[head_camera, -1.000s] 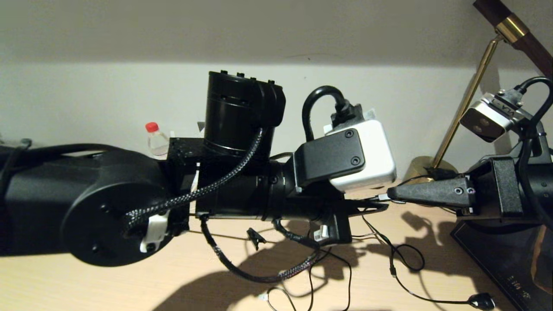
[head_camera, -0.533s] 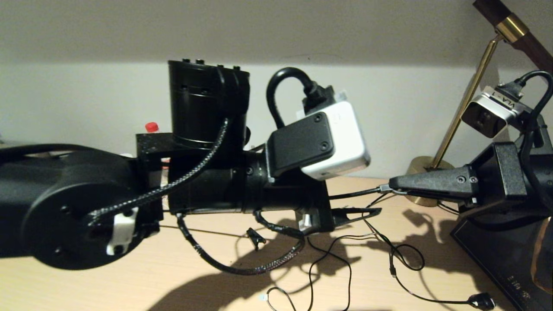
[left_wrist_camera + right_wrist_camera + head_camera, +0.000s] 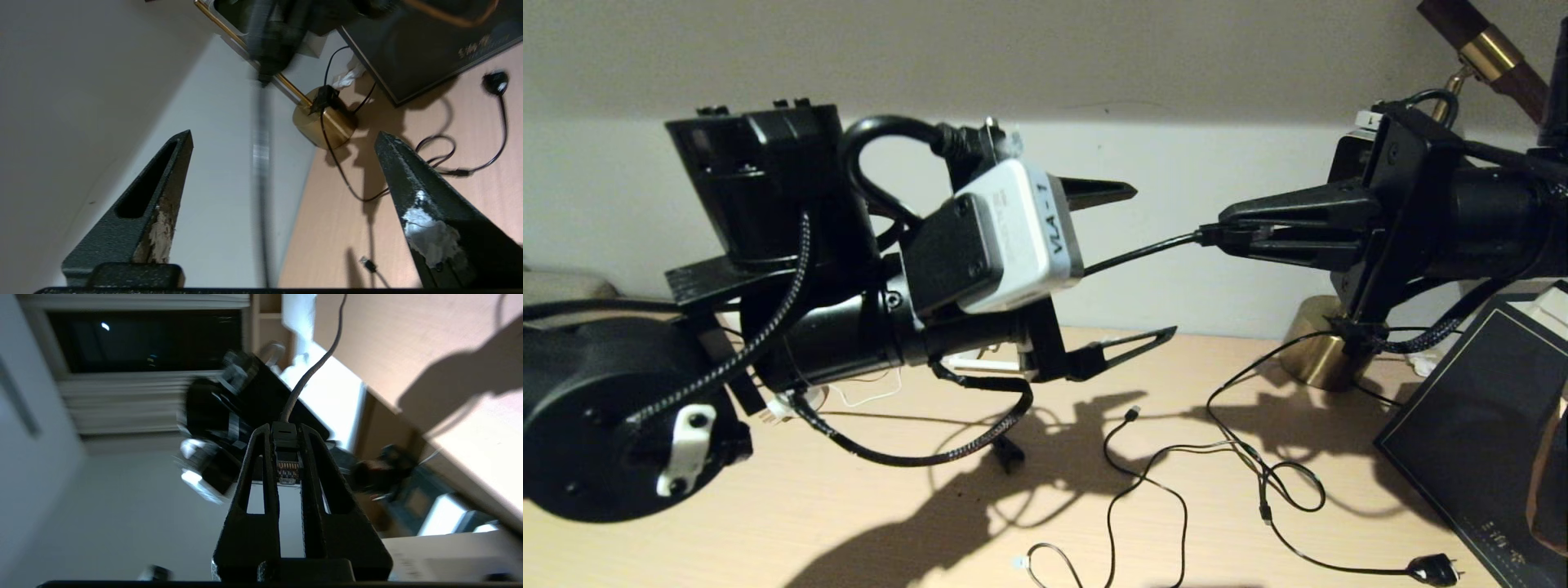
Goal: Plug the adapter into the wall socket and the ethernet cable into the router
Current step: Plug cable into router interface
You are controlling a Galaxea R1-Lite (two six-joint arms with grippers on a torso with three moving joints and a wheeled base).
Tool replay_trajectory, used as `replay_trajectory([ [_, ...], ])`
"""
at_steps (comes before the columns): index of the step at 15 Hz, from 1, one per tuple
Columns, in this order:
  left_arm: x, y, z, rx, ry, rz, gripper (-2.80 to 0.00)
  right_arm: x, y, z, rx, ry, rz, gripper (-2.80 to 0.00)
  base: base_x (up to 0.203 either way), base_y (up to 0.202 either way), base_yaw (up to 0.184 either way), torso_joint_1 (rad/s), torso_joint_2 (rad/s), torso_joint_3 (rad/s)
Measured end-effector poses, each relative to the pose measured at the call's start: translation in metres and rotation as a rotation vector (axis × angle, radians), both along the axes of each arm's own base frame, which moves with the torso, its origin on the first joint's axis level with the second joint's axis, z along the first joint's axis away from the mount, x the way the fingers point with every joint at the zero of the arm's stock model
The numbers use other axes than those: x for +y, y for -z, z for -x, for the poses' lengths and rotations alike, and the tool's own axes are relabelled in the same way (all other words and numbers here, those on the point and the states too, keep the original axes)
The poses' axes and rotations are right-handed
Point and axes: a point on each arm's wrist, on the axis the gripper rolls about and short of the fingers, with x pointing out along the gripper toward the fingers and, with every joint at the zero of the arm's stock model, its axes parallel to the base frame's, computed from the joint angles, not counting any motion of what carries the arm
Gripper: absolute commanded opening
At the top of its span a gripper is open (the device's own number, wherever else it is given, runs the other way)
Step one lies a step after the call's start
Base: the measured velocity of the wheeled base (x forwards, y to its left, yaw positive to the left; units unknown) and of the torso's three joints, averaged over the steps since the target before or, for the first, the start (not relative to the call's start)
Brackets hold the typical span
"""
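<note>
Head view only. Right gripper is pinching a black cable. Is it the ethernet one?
Observer: Yes. The right wrist view shows a clear connector clamped in the right gripper.
Operator: Which way is it turned?
Observer: Its gold contacts face the right wrist camera, and the cord leads out past the fingertips.
Operator: Left gripper touching that cable?
Observer: No. In the left wrist view the left gripper is wide open. The cable runs through the gap, clear of both fingers.
</note>
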Motion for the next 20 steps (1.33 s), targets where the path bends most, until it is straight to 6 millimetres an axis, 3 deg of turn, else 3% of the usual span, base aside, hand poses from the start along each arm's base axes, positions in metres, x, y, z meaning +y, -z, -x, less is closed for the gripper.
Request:
replay_trajectory([
  [3,0.005,0.009,-0.007,-0.106,-0.021,0.05,0.0,0.008,-0.002,-0.02,0.127,0.002,-0.036,-2.8,0.0,0.0,0.0,0.0,0.0,0.0],
  [8,0.001,-0.004,-0.019,-0.269,0.045,0.196,0.0,0.019,-0.002,-0.052,0.292,-0.033,-0.065,-2.8,0.0,0.0,0.0,0.0,0.0,0.0],
  [15,0.008,0.008,-0.029,-0.308,0.188,0.136,0.0,0.022,0.001,-0.061,0.356,-0.028,-0.028,-2.8,0.0,0.0,0.0,0.0,0.0,0.0],
  [20,0.007,0.019,-0.036,-0.328,0.189,0.1,0.0,0.022,0.001,-0.06,0.356,-0.031,-0.008,-2.8,0.0,0.0,0.0,0.0,0.0,0.0],
])
